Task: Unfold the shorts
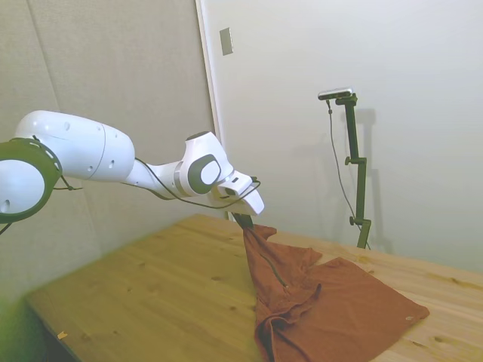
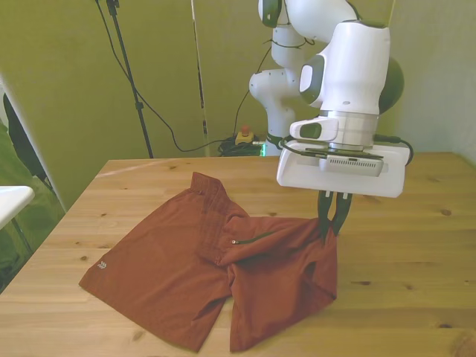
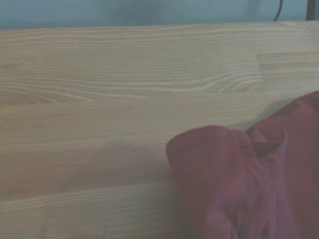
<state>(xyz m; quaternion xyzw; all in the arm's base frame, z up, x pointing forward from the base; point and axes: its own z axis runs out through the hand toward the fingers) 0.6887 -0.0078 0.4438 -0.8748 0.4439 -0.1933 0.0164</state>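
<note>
The rust-orange shorts (image 2: 171, 260) lie spread on the wooden table (image 2: 416, 260), one leg flat toward the front view's left. The other part is folded over and pulled up into a peak at the front view's right. My gripper (image 2: 332, 223) is shut on that raised corner of the shorts (image 1: 260, 237), holding it above the table. In the side view the cloth hangs from my gripper (image 1: 245, 222) in a steep ridge down to the tabletop. A thin dark pocket zipper shows along the fold. The wrist view shows a bunched edge of the shorts (image 3: 244, 184) over bare wood.
Bare wood stretches around the cloth on the front view's right and along the table's near edge (image 2: 372, 346). A white object (image 2: 11, 201) juts in at the front view's left edge, off the table.
</note>
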